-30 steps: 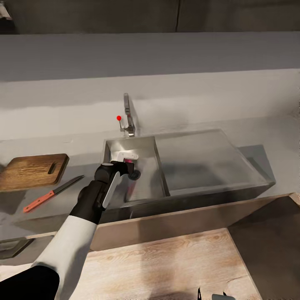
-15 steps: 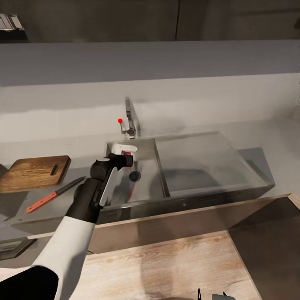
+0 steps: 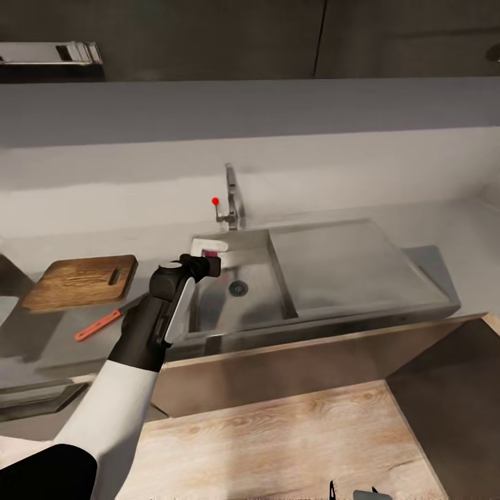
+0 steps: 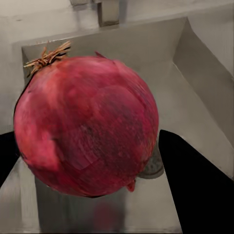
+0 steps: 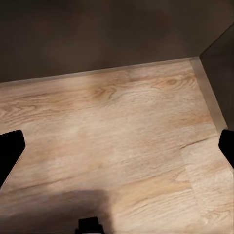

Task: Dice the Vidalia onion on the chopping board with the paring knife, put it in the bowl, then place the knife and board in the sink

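Note:
My left gripper point(image 3: 208, 264) is shut on the onion point(image 4: 87, 124), a large red-skinned bulb with a dry root tuft. It holds the bulb above the left rear part of the sink point(image 3: 278, 305), over the basin's floor and its round drain point(image 3: 238, 288). The black fingers point(image 4: 200, 190) press on both sides of the bulb. To the left, the chopping board point(image 3: 83, 281) lies on the grey countertop point(image 3: 42, 340). The red-handled paring knife point(image 3: 103, 321) rests just in front of it. The bowl is out of view. My right gripper point(image 5: 117, 146) is open and low over a wooden floor.
A chrome tap point(image 3: 232, 198) with a red knob point(image 3: 215, 201) stands behind the basin. The steel drainboard point(image 3: 347, 267) stretches to the right. A grey backsplash runs behind, with dark cabinets above. Pale wood floor point(image 3: 278, 444) lies in front of the counter.
My left gripper has risen from near the drain with the onion and drawn toward the sink's left rim. The head camera has swung left, shifting the whole scene rightward.

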Tool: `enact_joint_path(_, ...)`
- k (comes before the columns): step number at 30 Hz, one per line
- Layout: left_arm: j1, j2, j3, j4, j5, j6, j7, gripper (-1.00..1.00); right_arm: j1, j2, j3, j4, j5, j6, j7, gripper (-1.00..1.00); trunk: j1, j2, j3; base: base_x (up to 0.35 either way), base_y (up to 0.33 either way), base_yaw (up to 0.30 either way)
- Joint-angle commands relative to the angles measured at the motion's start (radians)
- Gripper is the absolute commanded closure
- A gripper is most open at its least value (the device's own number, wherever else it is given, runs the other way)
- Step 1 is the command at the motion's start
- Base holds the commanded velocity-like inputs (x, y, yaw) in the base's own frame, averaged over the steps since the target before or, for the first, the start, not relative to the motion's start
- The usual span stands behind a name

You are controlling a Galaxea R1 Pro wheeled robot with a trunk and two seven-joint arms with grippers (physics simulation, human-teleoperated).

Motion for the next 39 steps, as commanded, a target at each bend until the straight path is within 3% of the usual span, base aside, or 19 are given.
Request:
enact_joint_path(1,-0.001,0.000,-0.001,-0.001,0.004,0.004,0.006,1.00,-0.001,0.001,-0.005,0.000,0.011,-0.002,-0.007,-1.00,0.000,-0.001,0.000,-0.157,0.259,0.000)
enact_joint_path(39,0.001,0.002,0.000,-0.002,0.004,0.004,0.006,1.00,0.000,0.001,-0.005,0.001,0.011,-0.001,-0.007,-1.00,0.000,-0.001,0.060,-0.043,0.297,0.000)
